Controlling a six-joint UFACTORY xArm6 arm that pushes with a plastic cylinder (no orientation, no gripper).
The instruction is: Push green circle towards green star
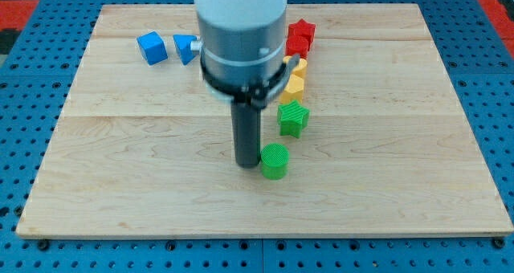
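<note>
A pale wooden tabletop (401,144) lies on a blue pegboard surface (24,104). A dark rod hangs from a large grey and white arm housing (241,32) that comes down from the view's top. My tip (246,165) rests on the wood just to the view's left of the green circle (275,160), touching it or very nearly so. There is no hand on this arm, only the rod, so nothing opens or closes.

The green circle stands a little below the middle of the tabletop. The green star (293,118) sits near it, up and slightly to the view's right, with a small gap of bare wood between the two and nothing lying in that gap.

Above the green star, a line of blocks runs toward the view's top: a yellow block (295,85), another yellow block (297,66) touching it, then a red block, then a red star (299,37). The arm housing hides the left parts of these.

At the upper left sit a blue cube (152,47) and a second blue block (186,47), partly hidden by the housing.

Count: two green, two yellow, two blue, two red visible.
</note>
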